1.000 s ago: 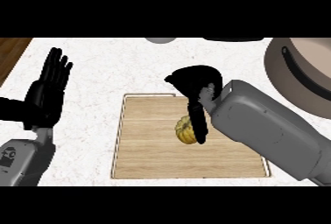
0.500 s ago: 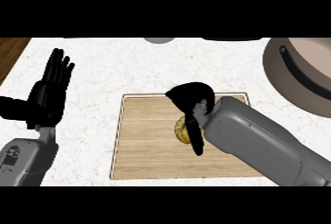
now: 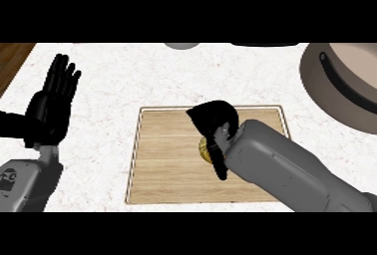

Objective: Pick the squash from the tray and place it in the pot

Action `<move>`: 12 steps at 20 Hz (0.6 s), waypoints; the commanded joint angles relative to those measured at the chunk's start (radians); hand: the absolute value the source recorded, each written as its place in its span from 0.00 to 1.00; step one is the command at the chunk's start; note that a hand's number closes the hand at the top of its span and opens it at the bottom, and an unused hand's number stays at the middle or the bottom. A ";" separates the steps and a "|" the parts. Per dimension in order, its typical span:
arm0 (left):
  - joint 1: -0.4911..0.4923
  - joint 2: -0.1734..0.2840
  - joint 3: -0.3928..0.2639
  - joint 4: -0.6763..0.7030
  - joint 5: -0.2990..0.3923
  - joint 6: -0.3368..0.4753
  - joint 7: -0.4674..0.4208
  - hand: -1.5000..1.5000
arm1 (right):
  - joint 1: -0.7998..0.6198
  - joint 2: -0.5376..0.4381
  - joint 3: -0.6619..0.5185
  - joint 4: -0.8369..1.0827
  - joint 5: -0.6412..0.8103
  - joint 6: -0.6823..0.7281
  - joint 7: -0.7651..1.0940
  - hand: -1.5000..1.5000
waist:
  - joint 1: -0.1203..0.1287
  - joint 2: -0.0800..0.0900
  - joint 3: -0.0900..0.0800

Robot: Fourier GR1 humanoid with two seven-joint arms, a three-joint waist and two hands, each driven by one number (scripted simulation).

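Squash (image 3: 205,149), small, yellow and rounded, lying on the pale wooden rectangular tray (image 3: 165,164) a little right of its middle, mostly hidden under the black right hand (image 3: 214,121); only a yellow sliver showing at the hand's left side, beside a dark digit running down past it; right hand bent down over the squash with its fingers (image 3: 219,164) curled toward it, though whether they actually close on it cannot be told from this view; grey right forearm (image 3: 287,172) coming in from the lower right corner and covering the tray's right part; tray lying flat on the white speckled stone bench (image 3: 147,74), its long edges roughly square to the view, a thin dark line framing its border; large round tan pot (image 3: 342,94) with a dark handle on its outside, standing at the right edge of the view, well apart from the squash and cut off by the frame; black left hand (image 3: 53,107) resting upright at the left edge of the view, fingers straight and held side by side, pointing up, touching nothing; grey left forearm (image 3: 26,182) below it, in the lower left corner; strip of brown wooden floor (image 3: 13,60) showing at the upper left beyond the bench edge; small grey rounded object (image 3: 180,46) at the top edge of the bench, cut off by the frame, too little of it visible to name.
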 commanded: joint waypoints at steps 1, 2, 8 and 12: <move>-0.067 0.004 0.019 0.032 -0.005 -0.001 0.041 0.50 | 0.014 -0.002 0.020 0.035 0.068 0.042 0.071 0.00 | -0.004 0.001 0.000; 0.019 -0.005 0.019 0.008 0.008 -0.034 -0.012 0.50 | 0.051 0.018 0.046 0.009 0.094 0.025 0.090 0.00 | 0.001 0.000 0.000; 0.024 -0.045 -0.003 -0.044 -0.058 0.003 0.020 0.50 | 0.088 0.069 -0.027 0.081 0.191 0.031 0.021 0.00 | 0.003 0.000 0.000; 0.028 -0.031 0.036 -0.075 -0.044 -0.030 0.057 0.50 | 0.121 0.083 -0.048 0.150 0.290 0.027 -0.099 0.00 | 0.005 0.001 0.000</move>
